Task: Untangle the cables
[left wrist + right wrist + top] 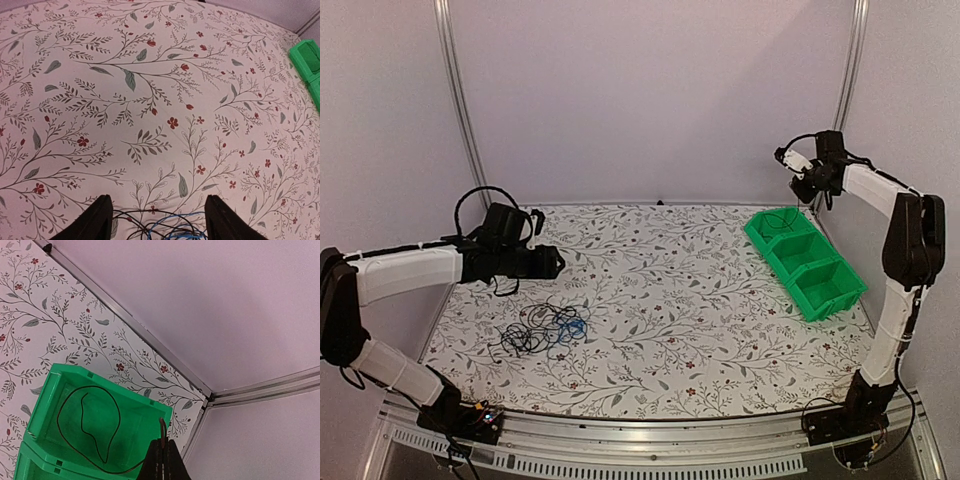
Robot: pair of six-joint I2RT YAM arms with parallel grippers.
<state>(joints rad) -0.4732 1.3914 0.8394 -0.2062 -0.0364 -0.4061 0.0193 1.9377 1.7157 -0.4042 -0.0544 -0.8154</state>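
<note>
Cable tangle lies beneath the released left hand. The right hand grasps a dark cable trailing into the green bin.

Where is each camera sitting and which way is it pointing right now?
Top view: high behind the arm bases, looking down over the table; left arm, right arm, the cable tangle and green bins show.
Left wrist: low over the table, facing across toward the bins; the open left gripper frames the tangle's edge.
Right wrist: above the far bin, looking down into the back corner; the shut right gripper pinches a thin cable lying in it.
Shared: bins in all three; tangle in top and left wrist.
</note>
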